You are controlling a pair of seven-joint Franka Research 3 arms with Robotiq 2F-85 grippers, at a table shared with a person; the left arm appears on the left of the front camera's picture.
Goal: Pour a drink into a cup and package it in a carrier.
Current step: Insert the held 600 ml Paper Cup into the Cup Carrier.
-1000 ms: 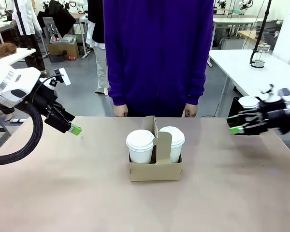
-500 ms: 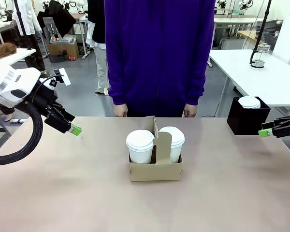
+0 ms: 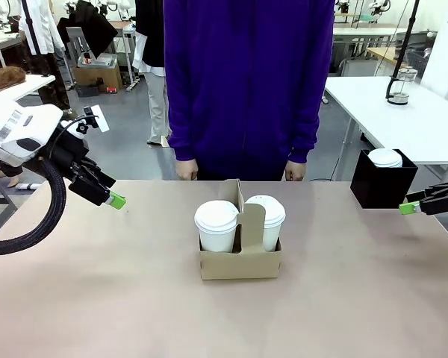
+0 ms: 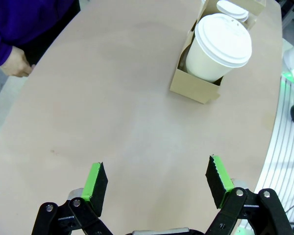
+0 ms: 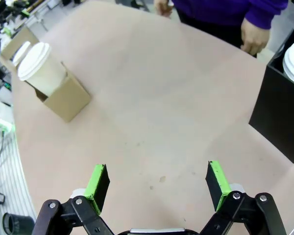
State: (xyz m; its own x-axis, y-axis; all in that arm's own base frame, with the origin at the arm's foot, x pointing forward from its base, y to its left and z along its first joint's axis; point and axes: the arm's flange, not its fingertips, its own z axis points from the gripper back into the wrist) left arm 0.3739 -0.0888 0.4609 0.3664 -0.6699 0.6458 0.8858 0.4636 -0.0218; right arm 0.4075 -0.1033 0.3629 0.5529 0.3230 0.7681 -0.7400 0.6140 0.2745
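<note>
Two lidded cups sit in the carrier mid-table. Left gripper and right gripper both spread wide, empty, well apart from it. Risk: arm sweep or person's hand knocking carrier, tipping cups.

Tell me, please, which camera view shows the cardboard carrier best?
The front view: the carrier stands square-on at mid-table, handle tab upright, a lidded cup in each slot. The left wrist view shows it end-on and tilted at the top edge, and the right wrist view shows it small at the left edge.
</note>
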